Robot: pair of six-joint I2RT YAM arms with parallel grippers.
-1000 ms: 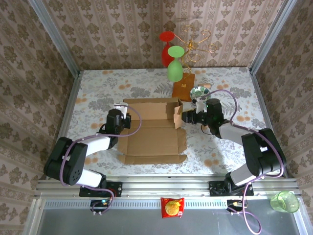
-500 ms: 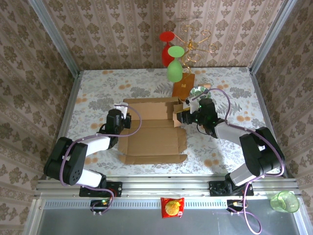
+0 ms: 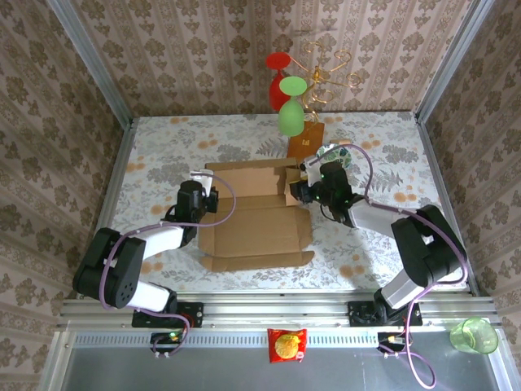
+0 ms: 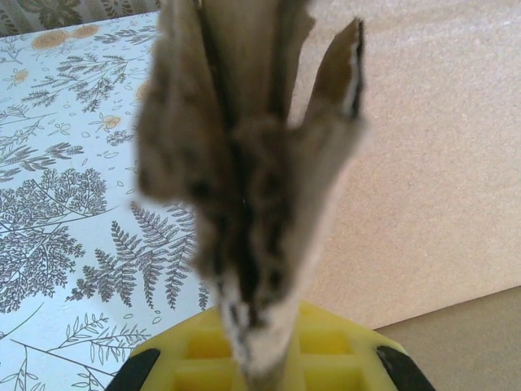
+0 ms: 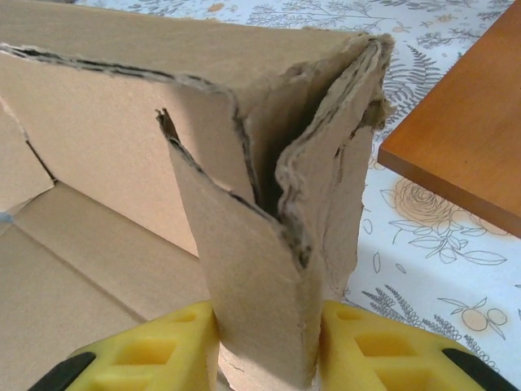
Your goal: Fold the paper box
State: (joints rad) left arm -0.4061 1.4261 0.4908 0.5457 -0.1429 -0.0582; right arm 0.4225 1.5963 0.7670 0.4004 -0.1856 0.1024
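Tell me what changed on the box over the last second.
The right hand slid left against the paper box, closing on its upright right flap and pushing it inward. The left hand stayed clamped on the left edge; the rest shifted slightly.

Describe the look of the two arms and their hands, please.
The left arm and right arm have white links, black joints and a looping purple cable each. The left hand and right hand are black, with yellow waffle-patterned pads.

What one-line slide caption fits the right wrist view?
Right hand closes on a raised corner flap of the paper box, beside the orange-brown stand base.
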